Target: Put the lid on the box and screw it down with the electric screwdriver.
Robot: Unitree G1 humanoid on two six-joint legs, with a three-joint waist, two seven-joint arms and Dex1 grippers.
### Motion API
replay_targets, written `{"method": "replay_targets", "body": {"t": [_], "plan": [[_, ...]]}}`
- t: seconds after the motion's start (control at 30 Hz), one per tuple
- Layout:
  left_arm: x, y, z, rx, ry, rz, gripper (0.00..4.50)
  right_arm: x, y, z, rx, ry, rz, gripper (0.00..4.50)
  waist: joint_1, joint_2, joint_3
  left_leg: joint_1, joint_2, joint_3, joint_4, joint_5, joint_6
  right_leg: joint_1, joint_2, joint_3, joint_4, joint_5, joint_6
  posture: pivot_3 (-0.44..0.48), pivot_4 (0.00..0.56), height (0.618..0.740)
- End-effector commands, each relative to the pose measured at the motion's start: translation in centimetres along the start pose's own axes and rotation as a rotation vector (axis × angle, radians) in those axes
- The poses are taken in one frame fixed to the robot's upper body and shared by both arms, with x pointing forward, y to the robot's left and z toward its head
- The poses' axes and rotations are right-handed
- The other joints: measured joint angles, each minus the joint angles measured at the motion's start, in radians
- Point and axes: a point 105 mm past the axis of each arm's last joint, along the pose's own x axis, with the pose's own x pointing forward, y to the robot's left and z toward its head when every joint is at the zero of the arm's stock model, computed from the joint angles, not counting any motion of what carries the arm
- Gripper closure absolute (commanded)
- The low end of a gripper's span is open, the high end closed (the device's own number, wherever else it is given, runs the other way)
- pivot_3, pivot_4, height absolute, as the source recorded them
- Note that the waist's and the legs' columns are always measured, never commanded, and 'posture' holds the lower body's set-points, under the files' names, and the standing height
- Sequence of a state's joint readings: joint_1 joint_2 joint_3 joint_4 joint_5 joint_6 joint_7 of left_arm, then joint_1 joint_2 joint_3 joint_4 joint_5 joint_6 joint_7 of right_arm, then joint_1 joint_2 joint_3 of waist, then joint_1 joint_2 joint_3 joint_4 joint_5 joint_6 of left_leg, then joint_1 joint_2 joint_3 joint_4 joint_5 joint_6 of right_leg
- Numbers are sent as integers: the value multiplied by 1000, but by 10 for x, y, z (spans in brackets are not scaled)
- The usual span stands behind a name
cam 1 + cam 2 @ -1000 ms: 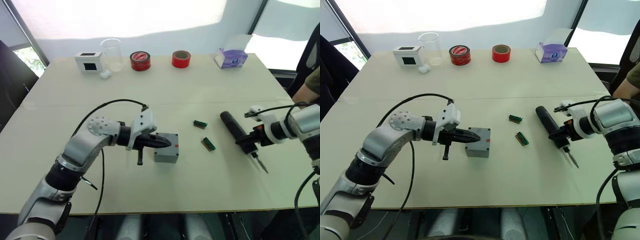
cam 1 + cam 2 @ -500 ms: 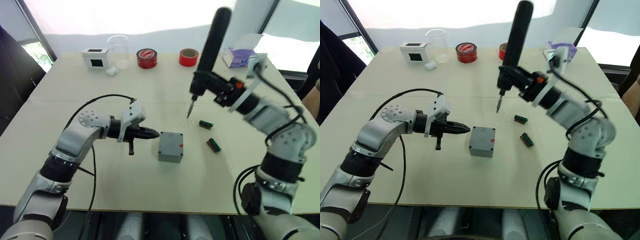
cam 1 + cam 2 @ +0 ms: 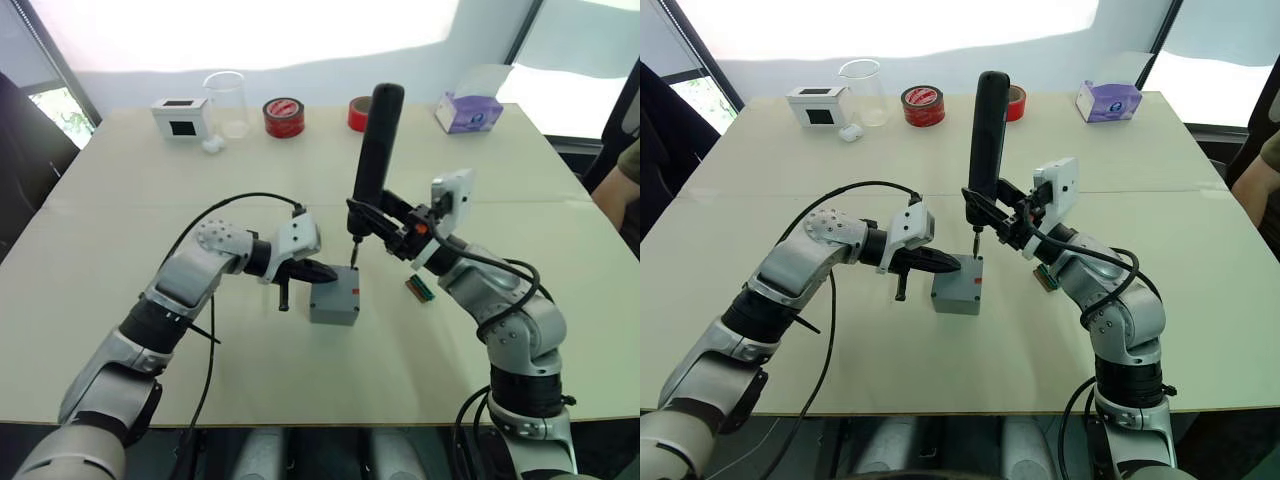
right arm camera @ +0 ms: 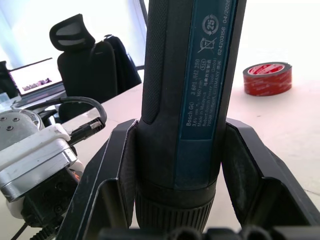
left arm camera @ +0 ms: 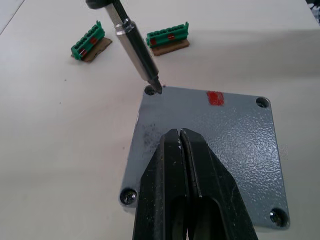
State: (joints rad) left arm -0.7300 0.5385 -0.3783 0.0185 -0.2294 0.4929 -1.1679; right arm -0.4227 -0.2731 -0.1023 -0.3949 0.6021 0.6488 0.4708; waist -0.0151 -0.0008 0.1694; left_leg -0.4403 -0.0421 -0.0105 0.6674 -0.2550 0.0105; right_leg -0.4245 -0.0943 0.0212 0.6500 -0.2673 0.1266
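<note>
Left wrist view shows the left gripper [image 5: 181, 137] with its two black fingers pressed together, empty, their tips resting on the lid [image 5: 210, 150], which already sits on the box [image 3: 334, 305]. Just beyond those tips, at the lid's far corner, the metal bit of the electric screwdriver [image 3: 372, 150] is just beside a screw hole, leaning slightly rather than standing square to the lid. The right gripper [image 4: 175, 160] is clamped around the screwdriver's barrel, holding it nearly upright above that corner. Two other corners nearest the left gripper already carry screw heads, as far as I can tell; the corner beside the red mark looks like an open hole.

The main risk, in my judgement, is the tilt: if the bit drives at an angle it may cam out and skid across the lid. Because the left fingertips only press down on the lid rather than gripping the box, driving torque could also twist or slide the box on the table [image 3: 300, 380].
</note>
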Motion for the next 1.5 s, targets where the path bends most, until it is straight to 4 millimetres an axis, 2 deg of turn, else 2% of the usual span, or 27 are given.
{"method": "replay_targets", "body": {"t": [0.03,0.43,0.63,0.8,0.93,1.23,1.5], "plan": [[2,-2,1,31,25,-16,4500,-1,5,13,-65,-66,19,2667,0,0,0,0,0,0,0,0,0,0,0,0,0,0,0,0,150,740],[-1,-4,0,16,21,-20,4500,-7,6,-15,-111,12,6,2667,2,0,0,1,0,0,0,0,0,0,0,0,0,0,0,0,150,740],[-1,-7,-2,6,24,-22,4500,-16,10,-43,-106,109,18,2667,2,-1,-2,3,0,0,0,0,1,4,0,0,0,0,0,0,150,740],[1,-10,-10,1,48,-20,4500,-17,13,-56,-60,140,9,2667,2,-2,-2,23,1,0,-3,-3,4,23,0,0,-4,-2,-1,0,150,740],[3,-13,-9,-7,34,-29,4500,-20,12,-68,-65,185,-12,2667,2,-3,-4,31,1,0,-4,-4,5,30,0,0,-4,-4,-1,0,150,740],[5,-14,-9,-13,28,-27,4500,-32,25,-82,-82,228,52,2667,3,-9,-11,32,1,-1,-5,-4,5,32,0,0,-4,-5,-2,0,150,740],[5,-13,-10,-19,26,-21,4500,-31,21,-96,-71,297,28,2667,1,-10,-14,33,1,-1,-6,-4,5,32,0,0,-4,-5,-2,0,150,740]]}}
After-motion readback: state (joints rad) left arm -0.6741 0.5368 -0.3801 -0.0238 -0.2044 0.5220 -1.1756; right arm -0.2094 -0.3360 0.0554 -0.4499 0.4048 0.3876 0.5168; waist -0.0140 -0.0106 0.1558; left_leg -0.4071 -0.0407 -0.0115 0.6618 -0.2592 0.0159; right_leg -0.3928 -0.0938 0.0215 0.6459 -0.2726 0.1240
